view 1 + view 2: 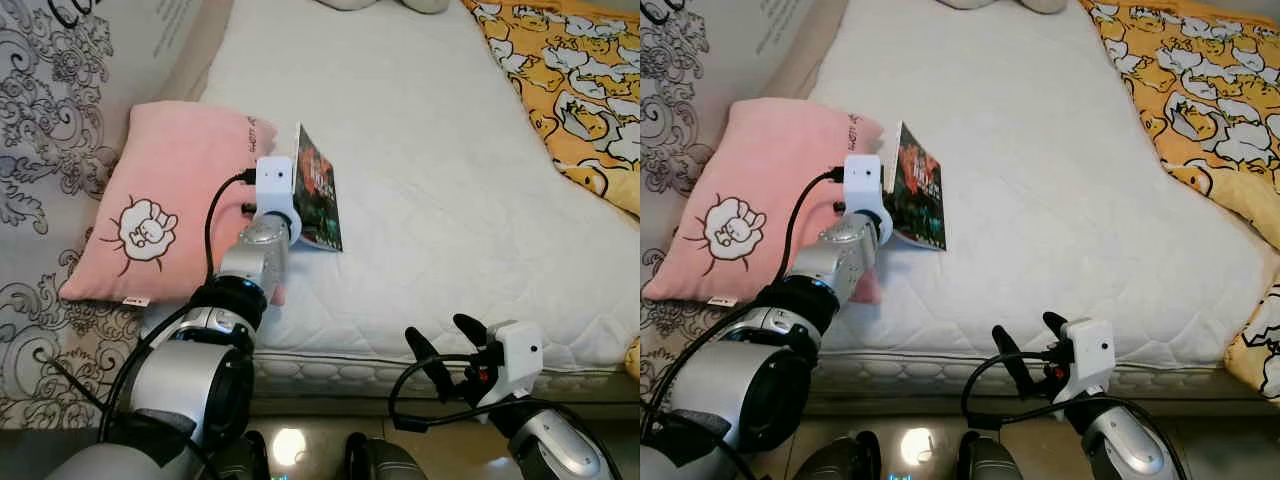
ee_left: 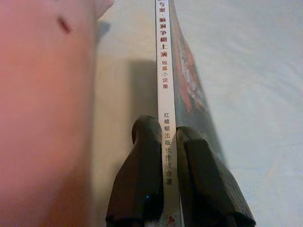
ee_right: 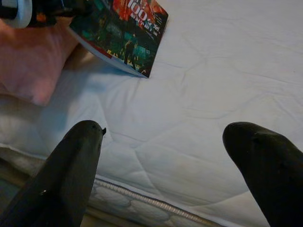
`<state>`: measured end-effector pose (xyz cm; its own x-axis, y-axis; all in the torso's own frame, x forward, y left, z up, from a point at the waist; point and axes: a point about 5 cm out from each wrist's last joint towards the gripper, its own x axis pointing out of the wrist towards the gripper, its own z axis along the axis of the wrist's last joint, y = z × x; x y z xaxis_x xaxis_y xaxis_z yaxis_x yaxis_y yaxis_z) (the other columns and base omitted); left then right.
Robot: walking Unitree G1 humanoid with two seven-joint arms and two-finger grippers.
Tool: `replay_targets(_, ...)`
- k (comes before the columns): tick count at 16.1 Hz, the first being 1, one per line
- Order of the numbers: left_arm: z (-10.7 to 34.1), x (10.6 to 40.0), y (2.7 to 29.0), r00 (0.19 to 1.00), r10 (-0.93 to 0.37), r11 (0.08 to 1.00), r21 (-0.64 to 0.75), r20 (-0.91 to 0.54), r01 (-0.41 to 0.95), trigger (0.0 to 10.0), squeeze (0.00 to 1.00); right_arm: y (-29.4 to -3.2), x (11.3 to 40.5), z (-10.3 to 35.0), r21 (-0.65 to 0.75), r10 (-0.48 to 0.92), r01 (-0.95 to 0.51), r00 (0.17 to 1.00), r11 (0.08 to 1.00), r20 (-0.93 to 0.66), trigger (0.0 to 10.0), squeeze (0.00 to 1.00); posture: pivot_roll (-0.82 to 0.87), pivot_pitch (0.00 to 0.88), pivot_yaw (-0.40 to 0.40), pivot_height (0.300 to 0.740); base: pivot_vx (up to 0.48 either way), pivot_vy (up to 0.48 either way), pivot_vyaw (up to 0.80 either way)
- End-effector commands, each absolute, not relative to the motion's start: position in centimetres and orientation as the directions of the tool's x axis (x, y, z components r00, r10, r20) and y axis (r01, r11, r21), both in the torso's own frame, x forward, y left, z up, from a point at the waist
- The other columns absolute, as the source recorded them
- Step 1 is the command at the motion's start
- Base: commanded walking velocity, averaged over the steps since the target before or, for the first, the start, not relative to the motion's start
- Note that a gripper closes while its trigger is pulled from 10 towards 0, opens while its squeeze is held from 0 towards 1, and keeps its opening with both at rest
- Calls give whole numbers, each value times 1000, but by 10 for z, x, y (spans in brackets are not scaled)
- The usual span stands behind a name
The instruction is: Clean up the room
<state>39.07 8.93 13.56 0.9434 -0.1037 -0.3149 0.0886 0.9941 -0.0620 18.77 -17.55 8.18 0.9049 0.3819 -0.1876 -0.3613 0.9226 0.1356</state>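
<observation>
Holding a book [image 1: 318, 190] by its spine, the left gripper [image 2: 166, 156] is out over the mattress [image 1: 450, 180]. Its 2 black fingers [image 2: 139, 179] are pinched tight on either side of the thin white spine, which has a column of printed characters running along it. The book stands on edge and tilted, dark cover with red lettering facing away from the pillow [image 1: 165, 215], its lower corner down at the white quilted surface; can't tell if it actually touches.

The pink pillow sits right beside the left gripper, on the side away from the book's cover. It has a little white cartoon drawing on it and lies at the mattress edge against a grey patterned fabric [image 1: 40, 120]. In the left wrist view the pillow is just a pink blur next to the fingers, with a strip of bare mattress between it and the book.

The right gripper [image 1: 448, 350] is low at the near edge of the mattress, well apart from the book, fingers spread wide with nothing between them. From its wrist camera you look past both fingertips [image 3: 78, 151] at the white quilting, with the book and the left gripper up ahead.

A yellow blanket [image 1: 570, 90] with a cartoon print covers the far side of the bed, beyond the right gripper.
</observation>
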Motion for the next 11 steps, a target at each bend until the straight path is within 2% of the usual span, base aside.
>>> replay_targets(1, 132, 388, 87, 936, -113, 994, -32, -332, 108, 10000, 0, -179, 185, 76, 147, 374, -349, 902, 926, -215, 10000, 0, -265, 139, -41, 740, 0, 0, 0)
replay_targets(2, 134, 389, 92, 938, -95, 995, -10, -332, 97, 10000, 1000, -179, 184, 75, 149, 375, -349, 901, 925, -219, 10000, 0, -258, 133, -40, 740, 0, 0, 0)
replay_targets(9, 142, 393, 106, 944, -69, 993, 73, -322, 97, 10000, 1000, -182, 185, 72, 149, 358, -332, 907, 932, -222, 10000, 0, -251, 105, -32, 740, 0, 0, 0)
replay_targets(11, 149, 394, 116, 953, -63, 984, 141, -295, 108, 10000, 1000, -182, 185, 72, 146, 352, -326, 910, 934, -218, 10000, 0, -248, 95, -29, 740, 0, 0, 0)
